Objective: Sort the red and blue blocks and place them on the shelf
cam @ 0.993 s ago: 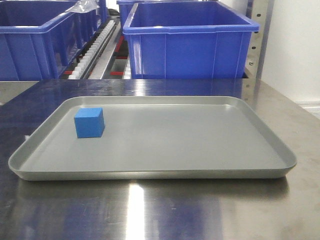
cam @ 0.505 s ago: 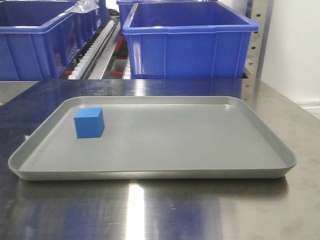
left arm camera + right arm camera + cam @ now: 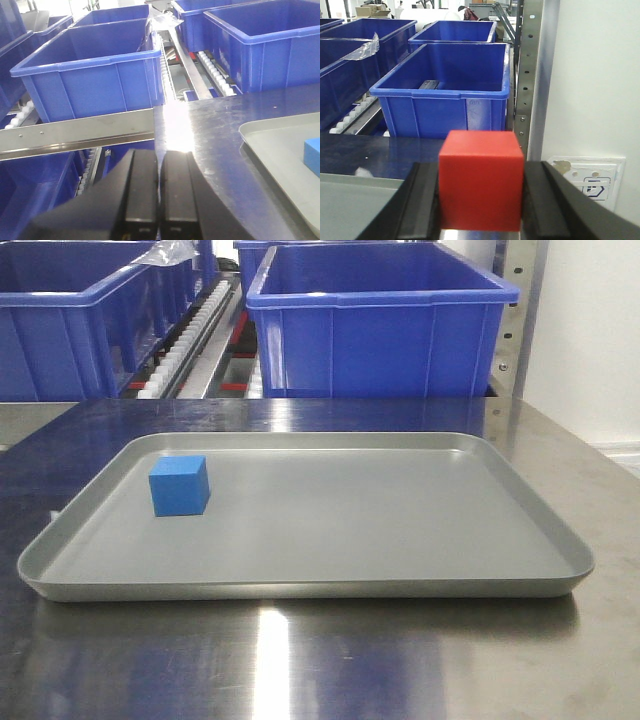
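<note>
The left gripper [image 3: 159, 157] was matte black plastic. Its two fingers [image 3: 142, 190] were broad, flat slabs with squared tips, each with a long recessed rectangular panel on its upper face. The right gripper [image 3: 481, 200] was black too, and its fingers [image 3: 422, 205] were formed of stepped, parallel ridges that widened toward the camera.

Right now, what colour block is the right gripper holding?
A red block; right wrist view shows it best.
</note>
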Tool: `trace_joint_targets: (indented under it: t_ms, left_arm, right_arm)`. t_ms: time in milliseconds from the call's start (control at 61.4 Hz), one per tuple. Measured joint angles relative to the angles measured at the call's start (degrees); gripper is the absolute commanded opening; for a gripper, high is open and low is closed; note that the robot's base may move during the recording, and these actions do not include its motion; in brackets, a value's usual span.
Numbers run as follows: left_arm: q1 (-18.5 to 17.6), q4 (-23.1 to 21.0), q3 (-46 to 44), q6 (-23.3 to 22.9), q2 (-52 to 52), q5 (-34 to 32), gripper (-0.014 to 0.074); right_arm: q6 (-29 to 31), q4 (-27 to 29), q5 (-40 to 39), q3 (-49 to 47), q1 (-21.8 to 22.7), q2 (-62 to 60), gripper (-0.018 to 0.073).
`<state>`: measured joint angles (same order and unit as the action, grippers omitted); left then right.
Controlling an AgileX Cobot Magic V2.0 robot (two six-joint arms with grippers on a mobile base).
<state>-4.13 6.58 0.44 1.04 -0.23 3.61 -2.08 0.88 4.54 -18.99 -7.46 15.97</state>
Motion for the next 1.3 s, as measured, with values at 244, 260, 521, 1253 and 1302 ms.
trace_joint_targets:
  t_ms: [244, 260, 521, 1253, 1302]
  left_arm:
    - [0.00, 0.00, 0.00, 0.00, 0.00, 0.00, 0.0124]
    - [0.00, 0.00, 0.00, 0.00, 0.00, 0.00, 0.0124]
    - [0.00, 0.00, 0.00, 0.00, 0.00, 0.00, 0.0124]
    - [0.00, -3.13, -4.70, 0.00, 6.54, 3.97, 0.0124]
    - [0.00, -5.16, -6.46, 0.00, 8.70, 3.97, 0.0124]
  right_arm:
    - [0.00, 0.00, 0.00, 0.12, 0.00, 0.00, 0.0057]
    - [0.00, 0.00, 0.00, 0.22, 0.00, 0.00, 0.0057]
    - [0.00, 0.00, 0.00, 0.22, 0.00, 0.00, 0.0057]
    - [0.00, 0.00, 0.00, 0.22, 0.00, 0.00, 0.0057]
    - [0.00, 0.00, 0.00, 0.22, 0.00, 0.00, 0.0057]
